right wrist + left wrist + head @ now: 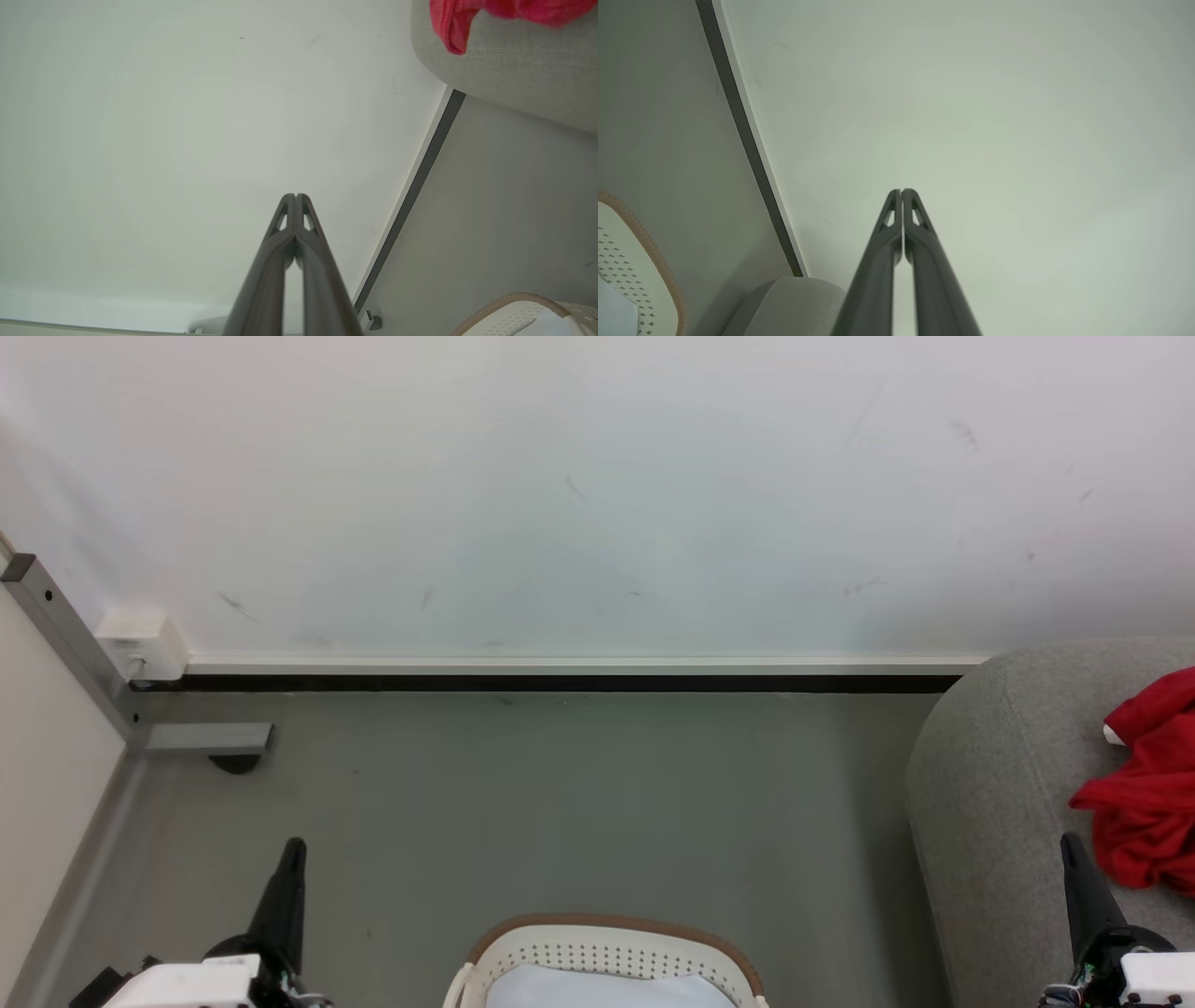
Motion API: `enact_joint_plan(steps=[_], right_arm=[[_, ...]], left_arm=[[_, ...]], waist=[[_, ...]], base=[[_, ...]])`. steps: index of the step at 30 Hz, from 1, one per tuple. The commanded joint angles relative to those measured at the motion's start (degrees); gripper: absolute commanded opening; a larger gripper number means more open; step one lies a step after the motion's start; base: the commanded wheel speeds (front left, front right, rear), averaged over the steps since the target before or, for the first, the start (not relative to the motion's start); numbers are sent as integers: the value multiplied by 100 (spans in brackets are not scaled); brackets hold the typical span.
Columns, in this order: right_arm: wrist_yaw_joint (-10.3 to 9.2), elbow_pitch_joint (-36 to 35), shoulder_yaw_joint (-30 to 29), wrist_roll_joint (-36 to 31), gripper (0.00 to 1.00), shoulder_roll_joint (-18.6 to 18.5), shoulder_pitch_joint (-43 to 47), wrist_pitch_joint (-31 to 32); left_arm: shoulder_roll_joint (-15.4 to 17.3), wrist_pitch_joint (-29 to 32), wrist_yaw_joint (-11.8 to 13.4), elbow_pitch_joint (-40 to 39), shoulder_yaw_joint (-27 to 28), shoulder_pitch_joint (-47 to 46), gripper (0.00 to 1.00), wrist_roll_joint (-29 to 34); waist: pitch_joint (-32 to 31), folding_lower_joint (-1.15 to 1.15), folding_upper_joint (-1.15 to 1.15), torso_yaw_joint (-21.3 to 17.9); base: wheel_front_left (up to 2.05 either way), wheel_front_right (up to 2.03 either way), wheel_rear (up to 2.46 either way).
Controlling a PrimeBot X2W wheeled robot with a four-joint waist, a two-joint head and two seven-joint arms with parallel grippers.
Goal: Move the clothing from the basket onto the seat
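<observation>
I had both arms parked low, one on each side of the basket. The left gripper had its jaws pressed together, tips touching in the left wrist view, and held nothing. The right gripper was likewise closed and empty. Both pointed up toward the wall, not down at the work.

The basket sat on the floor at the bottom middle of the head view, between the grippers and nearer me than their tips. A pale cloth lay inside it, mostly cut off by the frame's edge. I could see just the far curve of the rim, so I couldn't be sure of the long axis; it seemed to run side to side.

The seat stood to my right, well apart from the basket. A red garment already lay bunched on it, close beside the right gripper.

I judged the left gripper slightly closer to the basket, while the right one was plainly closer to the seat. Either would have had to open, tip its fingers downward and draw back and inward to reach the pale cloth. For the carry across, I reckoned the right arm had the shorter path.
</observation>
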Motion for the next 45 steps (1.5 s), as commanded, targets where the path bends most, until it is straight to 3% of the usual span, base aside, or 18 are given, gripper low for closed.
enact_joint_plan(steps=[1, 45], right_arm=[[-11, 4, -36, 145, 0, 15, -100, 38], [-12, 9, -76, 250, 0, 33, -85, 81]], left_arm=[[44, 41, -36, -16, 22, -74, 0, -110], [44, 86, -44, -18, 31, -73, 0, -274]], waist=[[3, 0, 0, 5], [11, 0, 0, 18]], base=[[0, 0, 0], [0, 0, 0]])
